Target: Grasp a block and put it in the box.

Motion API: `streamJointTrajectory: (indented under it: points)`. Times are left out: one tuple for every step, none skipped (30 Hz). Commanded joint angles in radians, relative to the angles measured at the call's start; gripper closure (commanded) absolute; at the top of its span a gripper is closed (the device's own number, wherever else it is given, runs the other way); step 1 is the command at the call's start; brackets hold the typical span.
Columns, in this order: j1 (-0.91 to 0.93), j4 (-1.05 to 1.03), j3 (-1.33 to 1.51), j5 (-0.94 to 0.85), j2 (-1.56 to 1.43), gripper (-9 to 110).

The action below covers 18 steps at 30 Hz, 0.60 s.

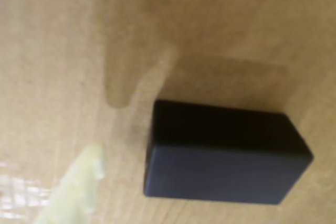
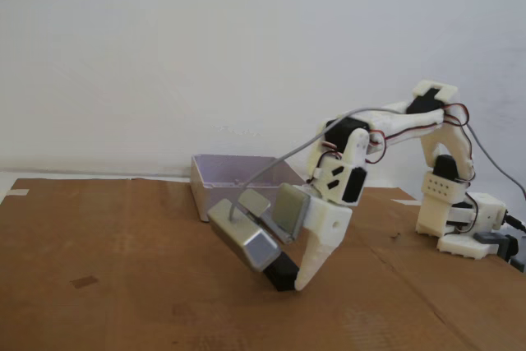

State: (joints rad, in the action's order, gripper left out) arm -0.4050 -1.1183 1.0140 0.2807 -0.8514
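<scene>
Black and matte, the block (image 1: 226,156) fills the lower right of the wrist view, lying flat on brown cardboard (image 1: 52,51) with its long side running across the picture. Its shadow falls on the cardboard just above it. Left of the block, near but apart from it, a blurred pale yellowish finger (image 1: 73,187) of the gripper enters from the bottom edge; only this one finger shows here, and a soft shadow of it lies above and left of the block.

In the fixed view the white arm (image 2: 386,125) bends down from its base (image 2: 464,228), which stands right of the block and well apart from it. The gripper (image 2: 289,279) is just above the cardboard sheet, its white finger slanting down just to the right of the block (image 2: 279,273). A grey metallic camera housing (image 2: 245,240) hangs just above and left of the block and hides the other finger, but the jaws are spread, not pressing on the block. The box (image 2: 234,178), pale lavender-grey, sits behind the block and a little to the left, near the wall (image 2: 205,39), empty as far as its inside shows.
</scene>
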Motion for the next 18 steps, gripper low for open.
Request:
streamJointTrajectory:
  points:
    - [0.009, 0.026, -0.109, -0.009, -0.054, 43]
    - [0.011, 0.026, -0.106, -0.009, -0.054, 43]
    - [0.012, 0.026, -0.104, -0.011, -0.052, 43]
    - [0.012, 0.026, -0.103, -0.011, -0.052, 43]
    - [0.012, 0.025, -0.103, -0.011, -0.052, 43]
    - [0.012, 0.025, -0.101, -0.011, -0.051, 43]
    - [0.012, 0.025, -0.101, -0.011, -0.049, 43]
    - [0.012, 0.025, -0.101, -0.011, -0.044, 43]
    - [0.012, 0.026, -0.103, -0.011, -0.034, 43]
    - [0.012, 0.025, -0.114, -0.011, -0.02, 43]
    - [0.014, 0.026, -0.114, -0.011, -0.014, 43]
    - [0.014, 0.028, -0.114, -0.011, -0.008, 43]
    - [0.014, 0.028, -0.114, -0.011, -0.003, 43]
    - [0.014, 0.028, -0.114, -0.011, 0.002, 43]
    - [0.014, 0.028, -0.114, -0.011, 0.006, 43]
    - [0.014, 0.028, -0.114, -0.011, 0.009, 43]
    - [0.014, 0.028, -0.114, -0.011, 0.012, 43]
    - [0.014, 0.028, -0.114, -0.011, 0.015, 43]
